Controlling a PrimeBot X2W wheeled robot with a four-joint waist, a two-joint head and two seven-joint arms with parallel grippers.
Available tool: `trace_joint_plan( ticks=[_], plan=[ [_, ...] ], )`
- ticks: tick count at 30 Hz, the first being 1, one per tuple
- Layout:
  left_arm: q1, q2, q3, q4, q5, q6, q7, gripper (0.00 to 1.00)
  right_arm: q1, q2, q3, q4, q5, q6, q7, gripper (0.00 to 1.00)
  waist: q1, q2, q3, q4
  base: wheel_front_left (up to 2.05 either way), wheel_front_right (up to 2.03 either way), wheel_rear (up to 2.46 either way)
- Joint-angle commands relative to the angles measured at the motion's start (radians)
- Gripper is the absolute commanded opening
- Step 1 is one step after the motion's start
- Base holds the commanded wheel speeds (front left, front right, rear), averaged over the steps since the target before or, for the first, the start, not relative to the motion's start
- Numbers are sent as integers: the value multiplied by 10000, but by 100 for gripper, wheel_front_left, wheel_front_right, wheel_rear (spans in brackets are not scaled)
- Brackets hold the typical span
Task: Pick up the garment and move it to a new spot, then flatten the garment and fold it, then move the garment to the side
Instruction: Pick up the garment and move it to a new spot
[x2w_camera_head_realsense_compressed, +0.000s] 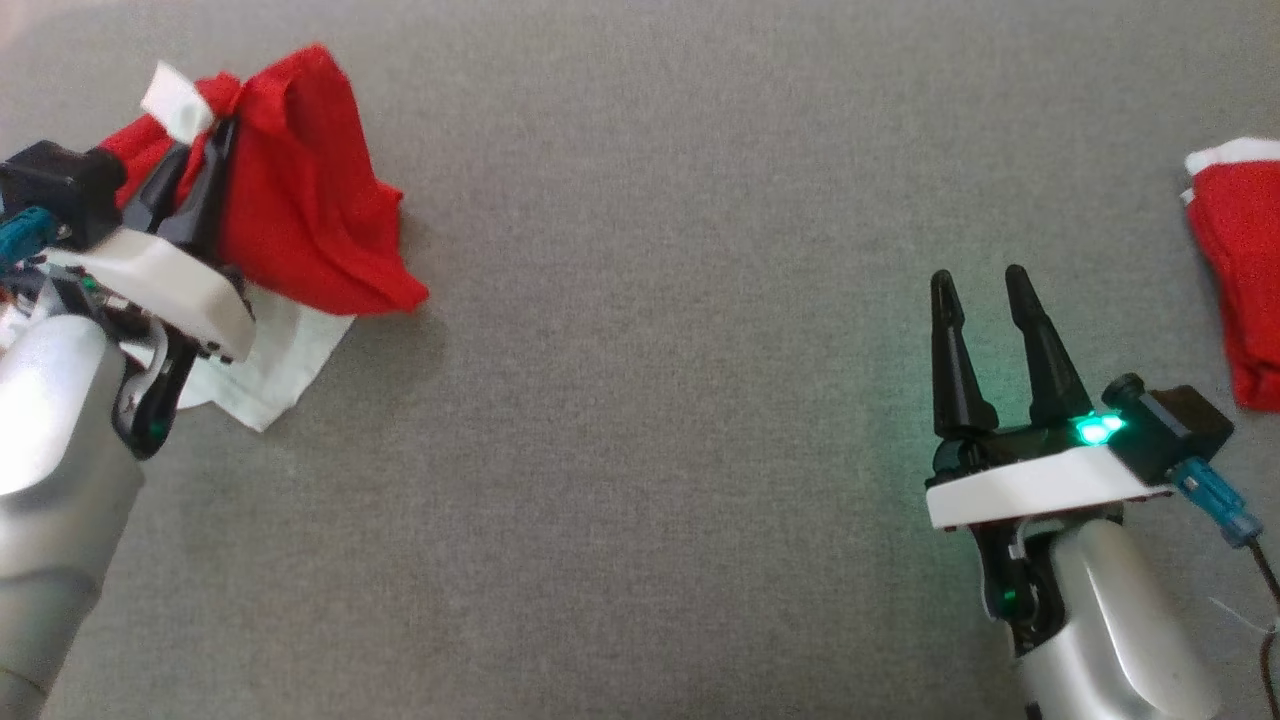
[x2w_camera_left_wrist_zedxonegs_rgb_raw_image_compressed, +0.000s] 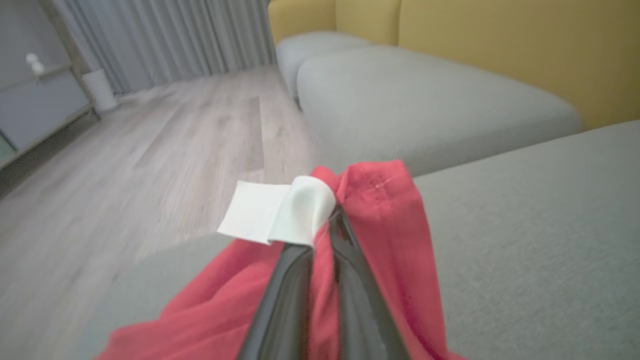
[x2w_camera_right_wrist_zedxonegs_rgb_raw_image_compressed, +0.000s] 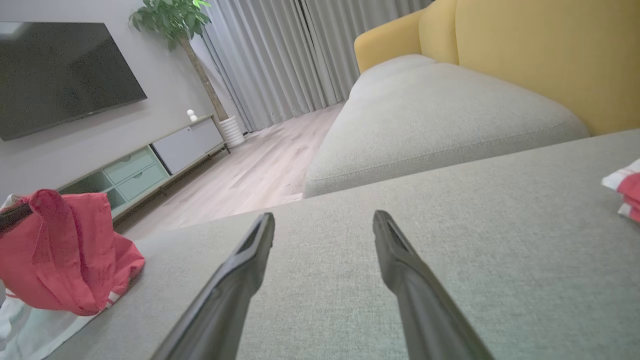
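Garment (x2w_camera_head_realsense_compressed: 310, 200), red and white, is pinched by a bunched fold in the left gripper (x2w_camera_head_realsense_compressed: 222, 140) at ten o'clock on the grey cushion (x2w_camera_head_realsense_compressed: 640, 400). The right gripper (x2w_camera_head_realsense_compressed: 978, 278) hangs spread at four o'clock. With only one fold caught, the cloth could slip free on lifting.

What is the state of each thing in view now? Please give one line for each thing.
Red garment, bunched, one edge pinched and held up above the seat.
White part of the same garment, lying on the seat, partly under the red part.
Second red garment, lying at the right, untouched.
Left end effector, shut on the red garment.
Right end effector, open, empty.
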Motion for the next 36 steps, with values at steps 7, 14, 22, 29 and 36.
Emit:
trace_joint_plan(
  ticks=[7, 14, 22, 29, 36],
  plan=[
    [-363, 821, 279, -2050, 337, 213, -906, 0, 308, -16, 218, -170, 275, -7, -109, 100, 1, 0, -1114, -131, 0, 0, 0],
    [94, 979, 272, -4534, 442, 911, -628, 0, 422, -16, 132, -235, 375, -7, -109, 100, 1, 0, -1464, -514, 0, 0, 0],
    [397, 1017, -102, -6248, 381, 1440, 696, 0, 274, -16, 212, -439, 500, -7, -109, 100, 1, 0, -1306, -1365, 0, 0, 0],
    [-53, 842, -579, -6173, 469, 1301, 1602, 0, -133, -16, 595, -754, 805, -7, -109, 100, 1, 0, -641, -2525, 0, 0, 0],
    [-1081, 366, -1102, -4951, 754, 663, 1803, 0, -494, -16, 1060, -993, 1180, -7, -109, 100, 1, 0, 79, -3495, 0, 0, 0]
  ],
)
